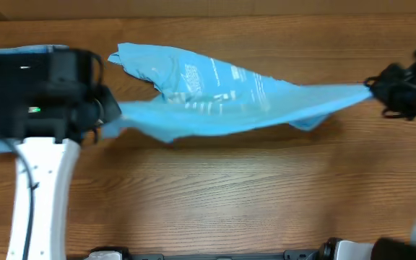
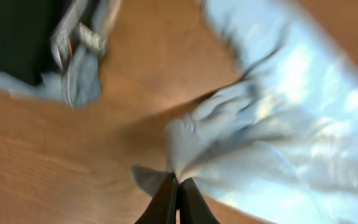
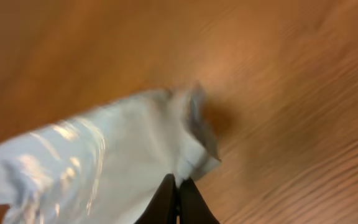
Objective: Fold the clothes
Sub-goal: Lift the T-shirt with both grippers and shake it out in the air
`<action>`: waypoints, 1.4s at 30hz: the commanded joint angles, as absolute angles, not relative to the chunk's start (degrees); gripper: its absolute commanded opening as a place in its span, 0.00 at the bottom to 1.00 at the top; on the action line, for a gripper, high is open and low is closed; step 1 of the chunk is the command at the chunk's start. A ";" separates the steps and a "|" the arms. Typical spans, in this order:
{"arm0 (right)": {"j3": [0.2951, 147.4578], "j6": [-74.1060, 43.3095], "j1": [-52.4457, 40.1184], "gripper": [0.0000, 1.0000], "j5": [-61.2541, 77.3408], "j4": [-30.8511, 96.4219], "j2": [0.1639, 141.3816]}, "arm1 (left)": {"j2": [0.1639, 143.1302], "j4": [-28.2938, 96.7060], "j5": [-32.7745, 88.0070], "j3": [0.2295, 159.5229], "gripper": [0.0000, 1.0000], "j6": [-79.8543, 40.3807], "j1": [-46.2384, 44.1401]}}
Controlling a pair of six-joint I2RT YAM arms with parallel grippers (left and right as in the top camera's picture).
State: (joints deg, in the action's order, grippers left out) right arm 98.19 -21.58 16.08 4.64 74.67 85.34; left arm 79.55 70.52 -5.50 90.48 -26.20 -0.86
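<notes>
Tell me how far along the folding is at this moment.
Done: the left gripper and right gripper are each shut on an opposite end of the light-blue T-shirt. In hand: the shirt is stretched between them across the wooden table, rumpled, with its printed lettering showing. Left: no fold is visible yet, so laying it flat and every fold remain.

T-shirt across table btwn L claw & R claw; other garments far L.
</notes>
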 commanded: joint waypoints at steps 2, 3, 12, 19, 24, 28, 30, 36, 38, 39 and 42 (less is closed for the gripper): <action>107.61 -18.55 16.16 0.04 2.59 78.26 81.23 | 78.96 73.63 -0.49 103.37 0.04 -21.47 2.83; 109.82 -18.31 16.16 0.04 2.66 79.26 80.40 | 78.96 74.28 0.47 105.78 0.04 -20.91 3.66; 123.92 -17.76 16.16 0.04 0.62 82.21 73.84 | 78.72 81.58 5.76 127.35 0.04 -17.26 10.15; 132.40 -17.47 16.14 0.04 -3.14 80.62 72.12 | 76.90 82.04 4.56 135.28 0.04 -16.91 15.51; 132.42 -17.50 16.14 0.04 -2.90 80.40 75.02 | 77.65 82.30 8.71 134.56 0.04 -17.78 15.73; 132.40 -16.21 16.14 0.04 -1.21 82.96 81.97 | 81.67 82.28 10.85 132.68 0.04 -17.76 15.57; 132.40 -15.35 16.14 0.04 0.99 84.01 86.74 | 84.66 82.02 11.05 132.35 0.04 -17.50 14.98; 132.40 -14.52 15.88 0.04 4.80 79.92 101.78 | 97.08 71.94 12.32 132.35 0.04 -14.76 10.26; 132.40 -14.57 15.57 0.04 6.79 75.09 106.41 | 101.78 64.10 12.34 132.35 0.04 -13.87 8.49; 132.40 -14.76 15.44 0.04 7.57 72.73 107.90 | 103.66 60.05 12.34 132.38 0.04 -13.87 7.94; 132.42 -18.31 15.33 0.04 9.39 66.00 109.49 | 107.07 49.87 12.32 132.55 0.04 -15.16 7.07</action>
State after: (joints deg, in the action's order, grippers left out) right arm 131.39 -15.88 15.57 6.90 69.01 111.31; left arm 106.15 54.11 12.10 131.96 -15.86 7.62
